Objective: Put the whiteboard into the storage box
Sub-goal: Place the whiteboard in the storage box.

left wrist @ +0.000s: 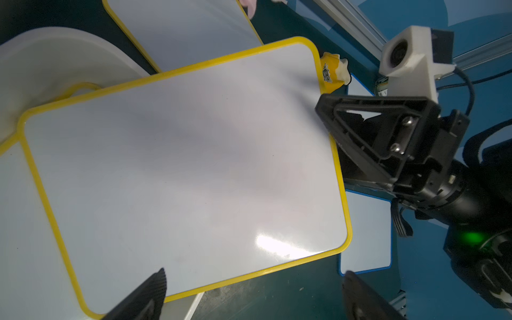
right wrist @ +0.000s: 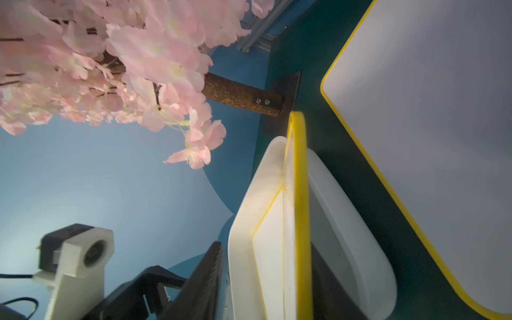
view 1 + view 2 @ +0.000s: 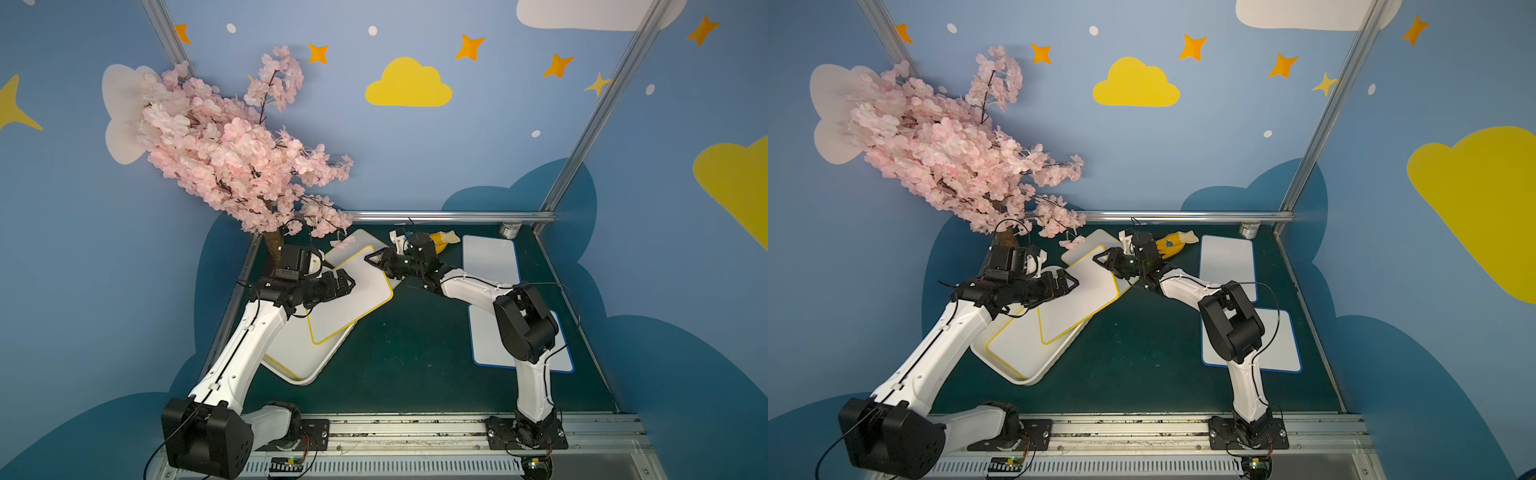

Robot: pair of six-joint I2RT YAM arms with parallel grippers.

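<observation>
Resting aslant at 9 o'clock on the table, the whiteboard (image 3: 353,291) was seen with its near end down inside the box (image 3: 309,380), on a 2nd yellow-rimmed board (image 3: 1013,345) that lay flat there. Its far end was raised and stuck out past the box's rim toward 1 o'clock. That far edge was found between the fingers of the right gripper (image 3: 370,259). In the right wrist view the jaws were parted: 1 ribbed pad (image 2: 205,277) stood clear of the board with a gap visible, and no clamping was seen. The left gripper (image 3: 349,283) was hung over the whiteboard's 9 o'clock edge with its jaws spread wide and nothing held. In the left wrist view its fingertips (image 1: 149,291) were well apart above the board. A 3rd yellow-rimmed board (image 3: 361,245) lay on the mat at 11 o'clock, partly under the raised end. The far blue board (image 3: 490,257) was laid at 2 o'clock and the near blue board (image 3: 484,332) at 4 o'clock. A can (image 3: 510,229) stood in the 1 o'clock corner, and a pink tree (image 3: 232,153) rose at 11 o'clock.
</observation>
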